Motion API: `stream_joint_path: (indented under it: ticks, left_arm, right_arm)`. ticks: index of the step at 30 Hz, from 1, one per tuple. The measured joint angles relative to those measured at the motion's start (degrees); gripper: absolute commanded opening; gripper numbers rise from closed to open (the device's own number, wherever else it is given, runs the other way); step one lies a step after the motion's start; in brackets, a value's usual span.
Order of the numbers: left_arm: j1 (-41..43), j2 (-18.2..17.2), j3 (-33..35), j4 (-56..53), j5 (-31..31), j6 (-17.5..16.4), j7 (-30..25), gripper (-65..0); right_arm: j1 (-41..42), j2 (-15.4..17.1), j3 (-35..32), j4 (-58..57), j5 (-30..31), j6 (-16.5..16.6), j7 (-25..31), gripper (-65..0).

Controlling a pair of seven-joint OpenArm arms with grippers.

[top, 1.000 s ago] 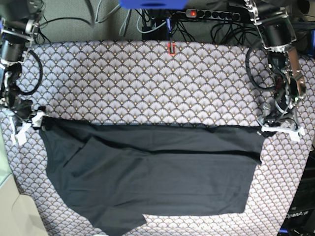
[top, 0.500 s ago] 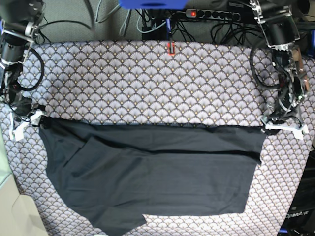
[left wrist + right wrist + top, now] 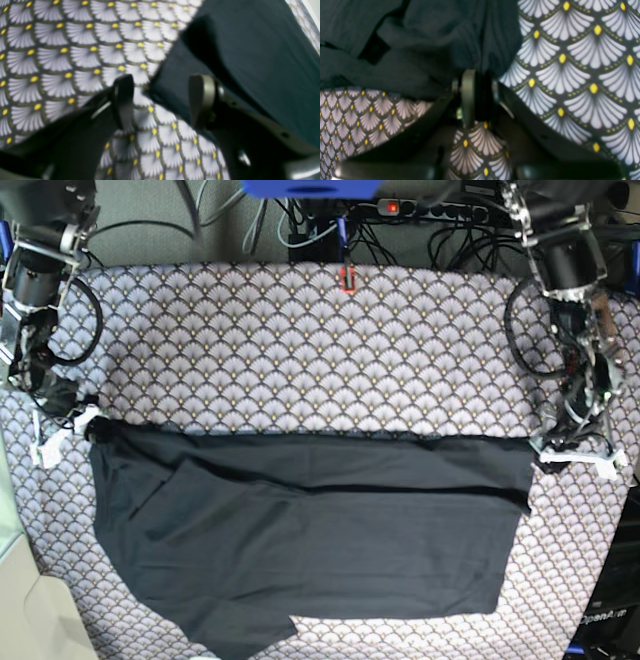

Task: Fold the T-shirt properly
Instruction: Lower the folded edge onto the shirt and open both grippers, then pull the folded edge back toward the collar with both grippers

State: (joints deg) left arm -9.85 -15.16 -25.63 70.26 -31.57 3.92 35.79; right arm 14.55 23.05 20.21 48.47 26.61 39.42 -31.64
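Note:
The black T-shirt (image 3: pixel 310 540) lies folded in a wide band across the near half of the table, a sleeve flap on its left. My right gripper (image 3: pixel 68 425), at the left of the base view, is shut on the shirt's upper left corner (image 3: pixel 425 50); the wrist view shows its jaws pressed together (image 3: pixel 476 97) with dark cloth bunched in them. My left gripper (image 3: pixel 578 452), at the right of the base view, is open (image 3: pixel 162 100) low over the table. The shirt's upper right corner (image 3: pixel 175 75) lies below its fingertips (image 3: pixel 202 100).
The fan-scale tablecloth (image 3: pixel 300 350) covers the table. A small red marker (image 3: pixel 348 278) sits at the far edge. A power strip (image 3: pixel 430 208) and cables lie behind the table. Both arms stand at the table's far corners.
My left gripper has shifted slightly outward and toward the near side at the shirt's right corner. My right gripper has drawn the left corner a little inward. The shirt's body has not moved.

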Motion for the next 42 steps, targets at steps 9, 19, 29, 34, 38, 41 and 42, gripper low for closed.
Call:
stream_joint_path:
  ticks: [9,19,29,34,38,41,42]
  left_arm:
    - [-2.3,-0.2,4.6,-11.0,0.2,0.1,-7.1,-30.3]
    - [-3.2,0.4,8.5,-12.9,-0.8,-0.7,-11.2,-30.8]
    - [-3.0,0.1,8.4,-12.8,-0.9,-0.3,-9.7,-65.0]
    - [-2.5,0.0,8.4,-9.5,-0.8,0.2,-4.2,-65.0]
    - [0.2,-0.1,8.3,-1.1,-0.9,0.2,-0.9,-65.0]
    - [3.3,0.0,8.0,4.4,-0.9,0.1,2.1,-65.0]
    - [4.2,0.2,7.1,5.7,-0.9,-0.3,3.3,-65.0]
  right_arm:
    - [-0.3,0.1,-0.9,0.0,0.5,0.0,0.5,-58.4]
    - [-0.3,0.1,-0.9,0.0,0.7,0.0,0.4,-58.4]
    - [-0.3,0.1,-0.9,0.2,0.6,0.0,0.3,-64.8]
    - [-0.8,0.1,-0.9,0.4,0.6,0.0,0.4,-64.8]
    - [-2.8,0.5,-0.8,2.4,1.2,0.2,0.3,-64.8]
    - [-4.0,0.7,-0.7,4.6,0.9,0.2,-1.8,-64.8]
    - [-4.7,0.7,-0.7,6.1,0.7,0.2,-2.4,-64.8]
